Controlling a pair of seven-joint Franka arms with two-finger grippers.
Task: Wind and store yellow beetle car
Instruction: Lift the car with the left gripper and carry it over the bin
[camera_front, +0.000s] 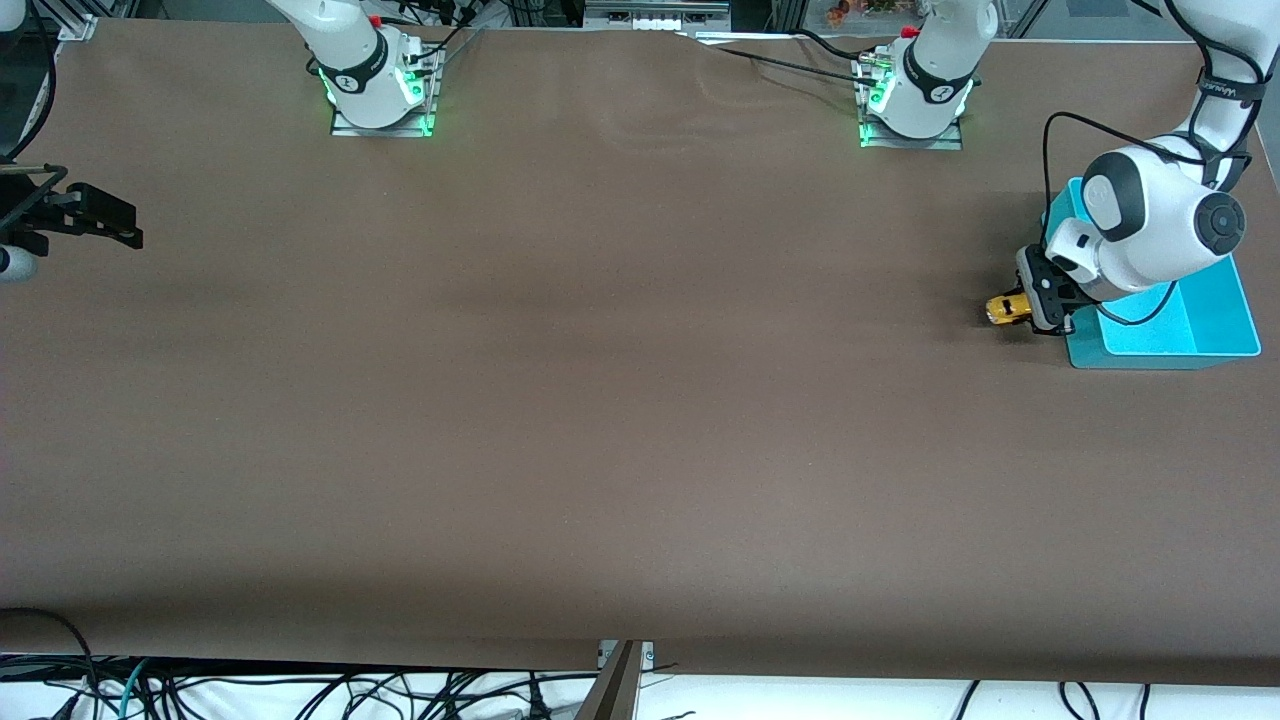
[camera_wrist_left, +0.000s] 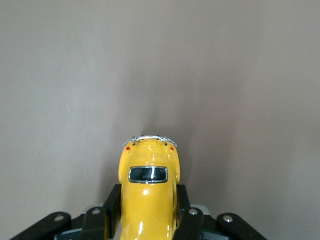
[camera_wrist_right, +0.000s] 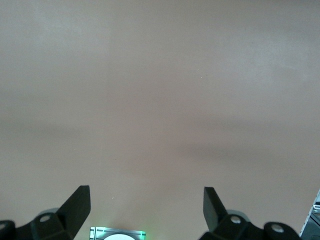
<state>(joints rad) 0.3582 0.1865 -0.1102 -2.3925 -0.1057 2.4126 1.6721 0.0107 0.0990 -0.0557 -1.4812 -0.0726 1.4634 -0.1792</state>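
The yellow beetle car (camera_front: 1006, 308) is held between the fingers of my left gripper (camera_front: 1026, 309), low over the brown table right beside the blue bin (camera_front: 1160, 355), on the bin's side toward the right arm's end. In the left wrist view the car (camera_wrist_left: 148, 172) sits clamped between the black fingers (camera_wrist_left: 113, 202), its dark window and chrome bumper pointing away from the gripper (camera_wrist_left: 148, 201). I cannot tell whether its wheels touch the table. My right gripper (camera_front: 118, 226) waits open and empty at the right arm's end of the table; its view (camera_wrist_right: 145, 194) shows mostly bare table.
The blue bin is an open rectangular box under the left arm's wrist, at the left arm's end of the table. Both arm bases (camera_front: 380, 85) stand along the table's edge farthest from the front camera. Cables hang below the edge nearest to it.
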